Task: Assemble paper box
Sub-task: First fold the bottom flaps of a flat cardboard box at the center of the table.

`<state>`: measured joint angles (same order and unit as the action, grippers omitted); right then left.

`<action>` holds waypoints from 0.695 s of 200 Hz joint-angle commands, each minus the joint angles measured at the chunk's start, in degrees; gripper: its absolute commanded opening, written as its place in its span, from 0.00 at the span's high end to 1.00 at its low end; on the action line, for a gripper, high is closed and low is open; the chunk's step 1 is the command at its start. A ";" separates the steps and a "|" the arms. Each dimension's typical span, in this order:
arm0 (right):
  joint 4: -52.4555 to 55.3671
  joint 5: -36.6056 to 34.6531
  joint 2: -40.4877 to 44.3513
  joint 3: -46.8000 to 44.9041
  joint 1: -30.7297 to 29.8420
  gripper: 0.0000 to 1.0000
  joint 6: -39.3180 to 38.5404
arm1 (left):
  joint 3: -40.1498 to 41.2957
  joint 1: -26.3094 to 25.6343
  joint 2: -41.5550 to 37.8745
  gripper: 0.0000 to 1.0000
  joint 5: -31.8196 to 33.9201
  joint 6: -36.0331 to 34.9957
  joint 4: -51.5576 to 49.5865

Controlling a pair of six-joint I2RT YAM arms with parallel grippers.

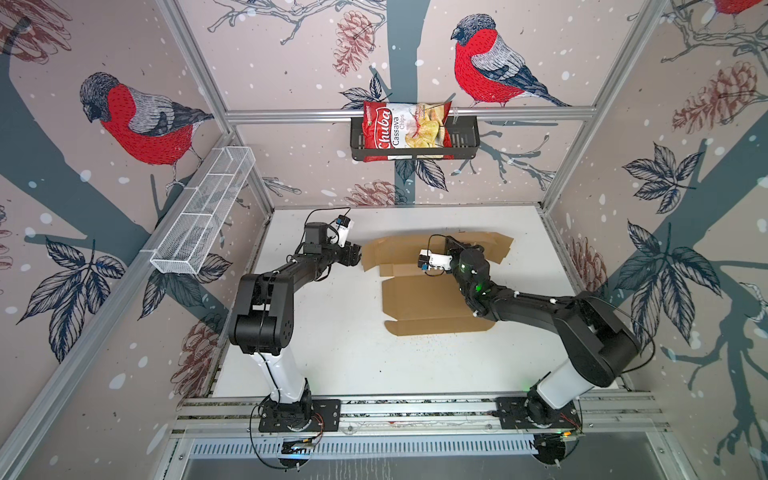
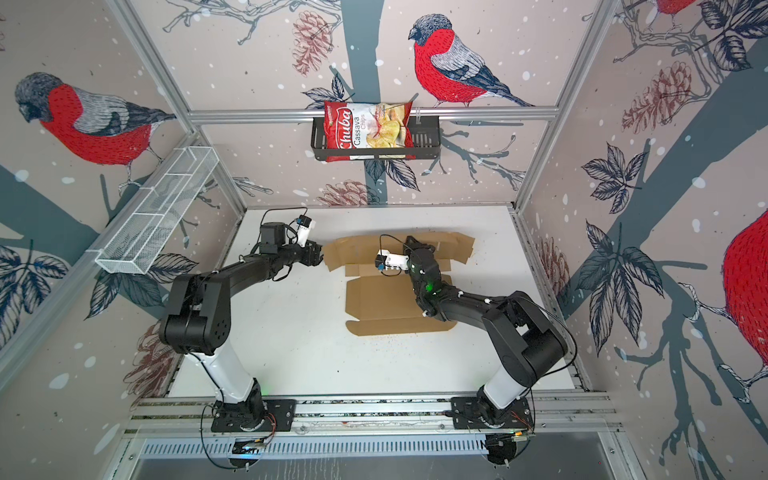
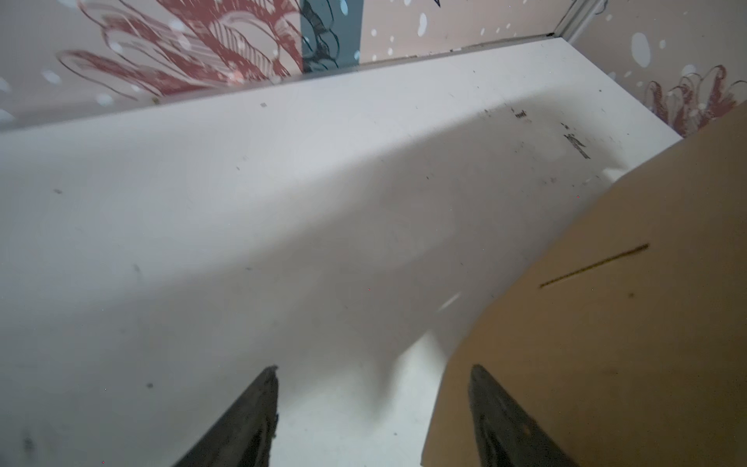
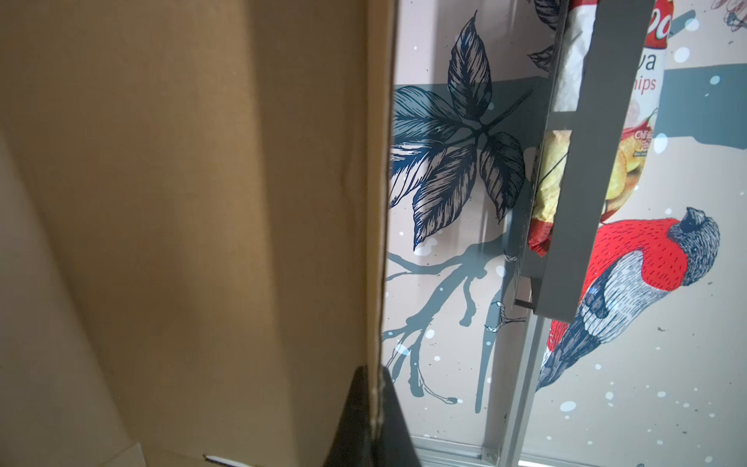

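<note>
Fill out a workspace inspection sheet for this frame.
Surface: white table, dark specks scattered near the cardboard.
Job's things: paper box, brown sheet partly folded, far panel raised.
Clutter: chips bag in black basket on back wall; white mesh basket on side wall.
Grippers: left gripper open at the box's edge; right gripper shut on the raised panel's edge.
Cables: black cable loops above the left wrist.
Surroundings: bird wallpaper, aluminium frame.

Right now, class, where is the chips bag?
In both top views the chips bag sits in the black basket on the back wall rail, above and beyond the paper box.
</note>
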<state>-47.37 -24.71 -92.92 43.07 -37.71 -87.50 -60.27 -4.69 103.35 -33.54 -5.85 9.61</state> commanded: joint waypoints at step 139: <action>-10.96 -3.61 -5.25 0.65 -0.32 0.96 0.87 | 12.18 -12.41 -8.38 0.28 3.98 5.71 12.00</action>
<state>-55.31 -27.66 -98.00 43.75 -37.76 -88.09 -50.13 -15.59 96.42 -32.29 -1.74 14.48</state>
